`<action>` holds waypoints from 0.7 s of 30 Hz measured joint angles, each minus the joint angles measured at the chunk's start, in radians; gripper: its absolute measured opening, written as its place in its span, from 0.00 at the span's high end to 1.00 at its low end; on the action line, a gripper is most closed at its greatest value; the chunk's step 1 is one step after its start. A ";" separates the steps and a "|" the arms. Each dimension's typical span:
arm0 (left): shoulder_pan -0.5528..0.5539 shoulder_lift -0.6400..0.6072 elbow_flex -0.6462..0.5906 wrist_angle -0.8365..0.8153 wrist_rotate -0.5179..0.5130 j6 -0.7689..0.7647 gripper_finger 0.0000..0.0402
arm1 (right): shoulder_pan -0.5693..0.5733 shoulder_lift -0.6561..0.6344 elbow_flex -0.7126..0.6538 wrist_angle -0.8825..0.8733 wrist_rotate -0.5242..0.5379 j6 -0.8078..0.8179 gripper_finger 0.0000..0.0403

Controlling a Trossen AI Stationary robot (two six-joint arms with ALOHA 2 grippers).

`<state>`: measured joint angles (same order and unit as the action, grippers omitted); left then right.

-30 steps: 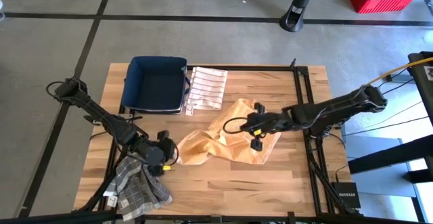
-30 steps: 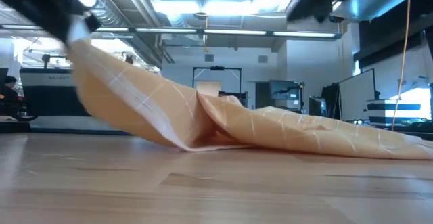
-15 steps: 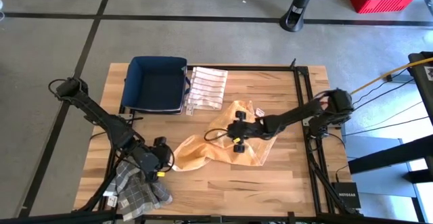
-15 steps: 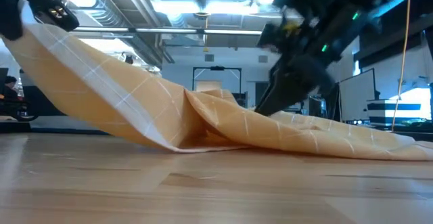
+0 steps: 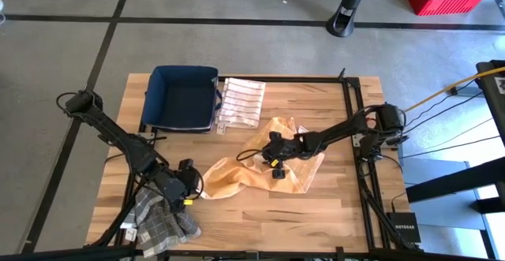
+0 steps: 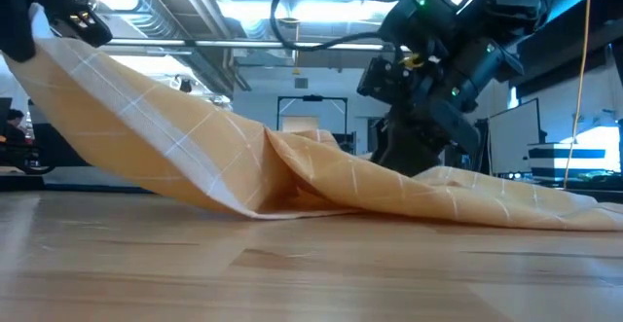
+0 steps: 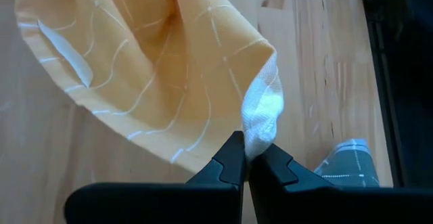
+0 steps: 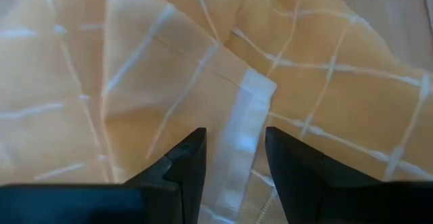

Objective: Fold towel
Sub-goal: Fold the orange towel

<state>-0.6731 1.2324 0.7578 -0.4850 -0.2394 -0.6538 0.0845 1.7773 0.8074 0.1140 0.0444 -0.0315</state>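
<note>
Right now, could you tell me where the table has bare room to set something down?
Bare wood lies along the near edge, between the grey checked cloth and the table's right corner, and beyond the orange towel, right of the striped cloth. The middle is crowded by the towel and both grippers.

A small black box (image 5: 405,231) beside the counter carries pale lettering that reads NETGEAR.
</note>
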 joint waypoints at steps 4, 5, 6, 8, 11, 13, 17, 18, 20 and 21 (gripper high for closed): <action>0.000 0.000 0.000 0.001 0.000 -0.009 0.99 | 0.000 0.025 0.000 0.013 0.002 0.001 0.61; 0.000 0.000 0.000 0.002 0.000 -0.014 0.99 | 0.000 0.032 0.000 0.019 -0.009 0.001 0.61; 0.000 0.000 0.000 0.001 0.000 -0.020 0.99 | 0.000 0.037 0.001 0.023 -0.018 0.001 0.61; 0.000 0.000 0.000 -0.001 0.000 -0.025 0.99 | 0.000 0.040 0.002 0.031 -0.037 0.001 0.61; 0.000 0.000 0.000 -0.002 0.000 -0.026 0.99 | 0.000 0.041 0.000 0.051 -0.056 0.000 0.62; 0.000 0.000 0.000 -0.002 0.000 -0.027 0.99 | 0.000 0.041 -0.001 0.062 -0.089 0.000 0.64; 0.000 0.000 0.000 -0.002 0.000 -0.027 0.99 | 0.000 0.040 -0.001 0.064 -0.135 0.000 0.71; 0.000 0.000 0.000 -0.002 0.000 -0.027 0.99 | 0.000 0.040 -0.001 0.061 -0.135 0.000 0.74; 0.000 0.000 0.000 -0.005 0.000 -0.027 0.99 | 0.000 0.040 -0.001 0.061 -0.135 0.000 0.79; 0.000 0.000 0.000 -0.005 0.000 -0.027 0.99 | 0.000 0.040 -0.001 0.061 -0.135 0.000 0.81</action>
<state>-0.6731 1.2327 0.7578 -0.4900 -0.2394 -0.6811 0.0849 1.8172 0.8066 0.1749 -0.0902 -0.0311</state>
